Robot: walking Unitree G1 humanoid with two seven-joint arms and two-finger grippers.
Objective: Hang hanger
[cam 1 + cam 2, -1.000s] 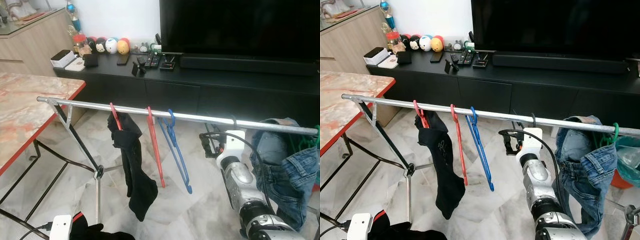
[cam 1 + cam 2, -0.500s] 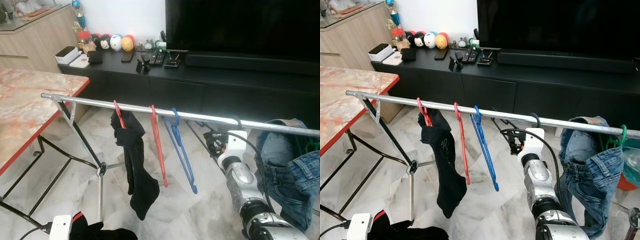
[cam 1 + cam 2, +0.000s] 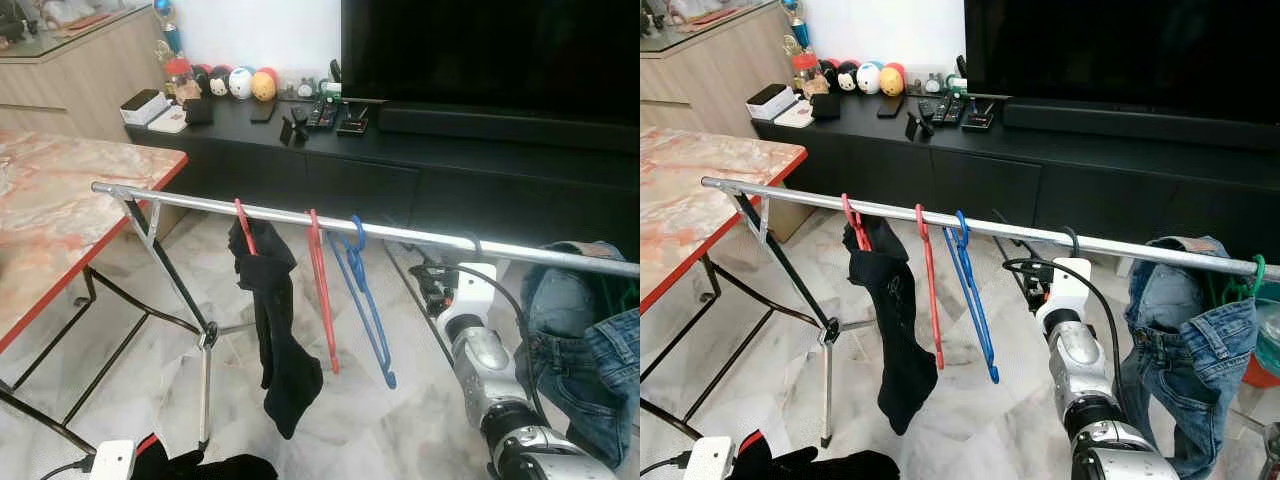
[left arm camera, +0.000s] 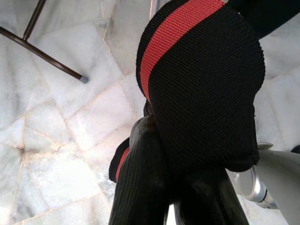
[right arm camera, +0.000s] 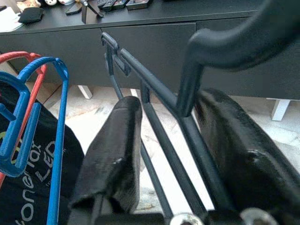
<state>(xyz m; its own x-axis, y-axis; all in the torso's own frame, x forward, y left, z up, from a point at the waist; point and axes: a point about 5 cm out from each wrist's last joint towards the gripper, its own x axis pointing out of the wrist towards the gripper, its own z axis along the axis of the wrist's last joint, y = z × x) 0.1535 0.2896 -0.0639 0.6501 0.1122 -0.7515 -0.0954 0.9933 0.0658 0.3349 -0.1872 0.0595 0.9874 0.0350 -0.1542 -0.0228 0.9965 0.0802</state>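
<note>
My left gripper hangs low by the marble floor, its fingers pressed together on a black garment with a red stripe, which bunches over the fingertips. My right gripper is raised just under the metal rail, fingers part spread, and the dark grey hanger I carry sits between them; its hook curls up over the rail right of the coloured hangers. Whether the pads squeeze it or only cradle it I cannot tell.

On the rail I count four hooks in a row. From my left: one red hanger carrying a long black garment, one bare red hanger, one bare blue hanger, then the dark grey one at my right wrist. Further right one pair of blue jeans hangs from a green hanger on the rail.

To my left stands one marble-topped table with a red edge. Behind the rail runs a long black TV cabinet bearing a big dark screen, several remotes and a row of round toy figures
</note>
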